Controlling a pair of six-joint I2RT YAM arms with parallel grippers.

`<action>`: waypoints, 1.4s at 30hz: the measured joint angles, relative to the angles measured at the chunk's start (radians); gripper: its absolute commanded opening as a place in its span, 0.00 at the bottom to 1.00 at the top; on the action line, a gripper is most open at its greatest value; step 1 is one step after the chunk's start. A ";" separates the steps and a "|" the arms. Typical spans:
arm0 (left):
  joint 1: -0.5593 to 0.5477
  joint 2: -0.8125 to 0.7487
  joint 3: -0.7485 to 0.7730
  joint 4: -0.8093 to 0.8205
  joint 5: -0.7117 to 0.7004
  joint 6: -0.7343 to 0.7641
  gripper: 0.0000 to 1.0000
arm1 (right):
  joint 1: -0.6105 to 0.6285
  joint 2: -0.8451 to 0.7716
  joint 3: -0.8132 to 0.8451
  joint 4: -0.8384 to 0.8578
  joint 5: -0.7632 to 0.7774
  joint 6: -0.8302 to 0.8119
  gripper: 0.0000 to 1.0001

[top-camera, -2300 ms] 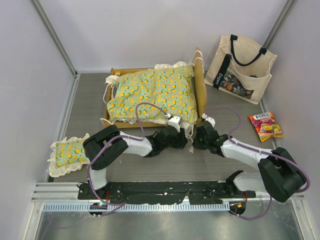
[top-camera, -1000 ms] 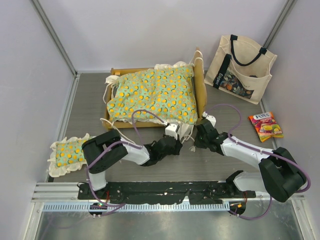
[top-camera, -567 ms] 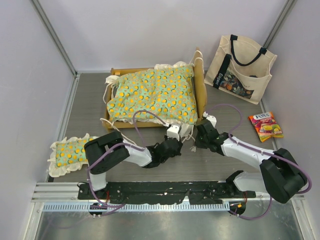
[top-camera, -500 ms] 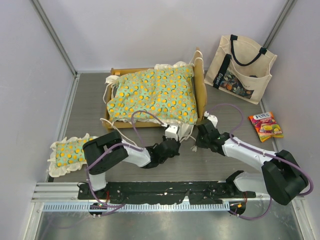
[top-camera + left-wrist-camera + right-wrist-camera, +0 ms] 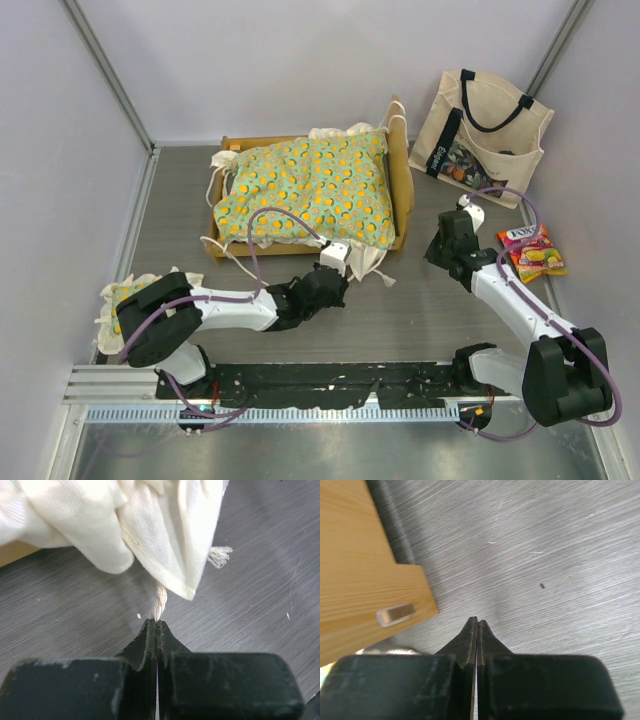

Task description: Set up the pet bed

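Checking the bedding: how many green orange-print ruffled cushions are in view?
2: the large mattress cushion on the light-wood bed frame; the small pillow far left, partly hidden by the left arm.

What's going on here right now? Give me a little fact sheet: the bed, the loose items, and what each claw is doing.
pet bed frame: light wood, at the back
mattress cushion: lying on the frame, ruffle hanging over the near corner
left gripper: shut on the end of a tie cord
right gripper: shut, empty, beside the frame's corner
small pillow: near left, partly behind the left arm
far right: tote bag, candy packet
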 measured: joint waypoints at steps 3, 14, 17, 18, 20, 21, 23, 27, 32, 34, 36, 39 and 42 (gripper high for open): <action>0.000 0.004 0.003 -0.026 0.043 0.002 0.00 | -0.010 -0.028 0.000 0.011 -0.092 -0.019 0.22; 0.000 0.143 0.087 -0.080 0.102 -0.005 0.00 | 0.084 -0.069 -0.151 0.101 -0.369 -0.065 0.48; 0.004 0.153 0.095 -0.085 0.111 -0.009 0.00 | 0.126 -0.023 -0.166 0.154 -0.348 -0.075 0.52; 0.005 0.157 0.097 -0.085 0.115 -0.010 0.00 | 0.142 -0.006 -0.167 0.167 -0.329 -0.080 0.53; 0.010 0.163 0.098 -0.087 0.122 -0.015 0.00 | 0.174 0.025 -0.167 0.195 -0.290 -0.095 0.55; 0.012 0.165 0.098 -0.088 0.126 -0.019 0.00 | 0.192 0.039 -0.167 0.208 -0.264 -0.101 0.56; 0.015 0.169 0.098 -0.088 0.134 -0.024 0.00 | 0.227 0.072 -0.166 0.233 -0.209 -0.119 0.57; 0.023 0.172 0.098 -0.087 0.152 -0.027 0.00 | 0.260 0.137 -0.145 0.278 -0.122 -0.129 0.55; 0.032 0.172 0.098 -0.082 0.171 -0.027 0.00 | 0.294 0.198 -0.124 0.293 -0.034 -0.119 0.45; 0.035 0.172 0.098 -0.078 0.177 -0.027 0.00 | 0.313 0.207 -0.109 0.267 -0.007 -0.106 0.45; 0.037 0.172 0.098 -0.075 0.183 -0.027 0.00 | 0.335 0.206 -0.107 0.250 0.011 -0.087 0.46; 0.039 0.172 0.098 -0.070 0.196 -0.027 0.00 | 0.367 0.198 -0.115 0.247 0.029 -0.061 0.46; 0.043 0.172 0.098 -0.064 0.206 -0.027 0.00 | 0.406 0.192 -0.111 0.217 0.042 -0.054 0.46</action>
